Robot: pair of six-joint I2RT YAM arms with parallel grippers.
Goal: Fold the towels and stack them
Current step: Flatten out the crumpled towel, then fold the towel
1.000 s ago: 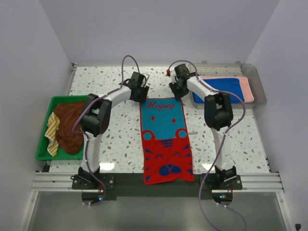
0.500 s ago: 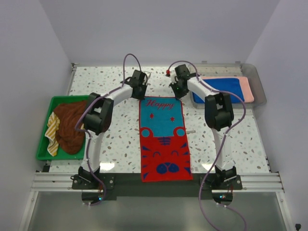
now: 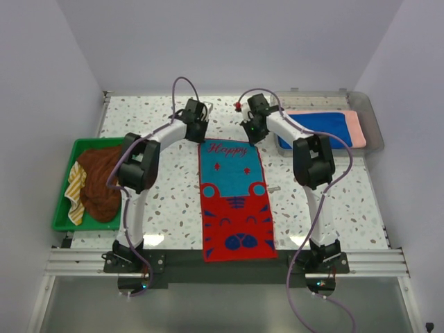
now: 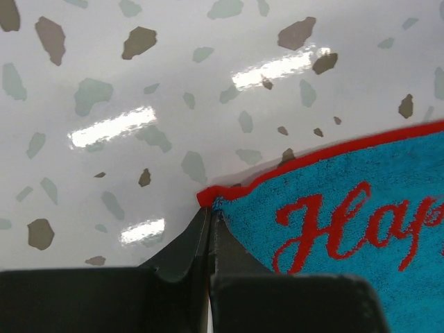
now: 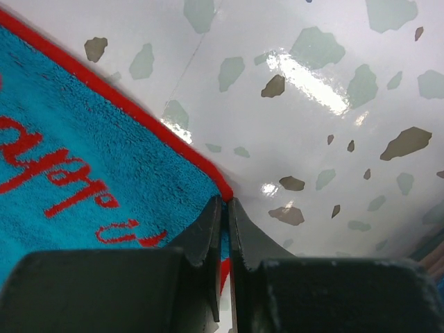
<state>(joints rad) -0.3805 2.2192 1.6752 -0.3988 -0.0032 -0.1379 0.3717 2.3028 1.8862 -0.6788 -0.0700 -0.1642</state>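
You are working over the speckled table (image 3: 177,201), where the blue and red patterned towel (image 3: 234,208) is lying flat and lengthwise, running from both claws back toward the arm bases and reaching the table's near edge. Well out to the side of the left claw (image 4: 209,214), the green basket (image 3: 62,208) is holding a brown towel (image 3: 100,180) and a striped towel (image 3: 75,189). Just beside the right claw (image 5: 225,207), the clear tray (image 3: 374,118) is carrying a blue towel (image 3: 319,128), with a pink towel (image 3: 355,128) showing on the side away from that claw. Each claw is pinching one far corner of the patterned towel, jaws pressed together on the red hem. I am judging the cloth to be light, soft and limp, so it is likely going to sag between your claws. You are best holding it at those hemmed corners and lifting both evenly.
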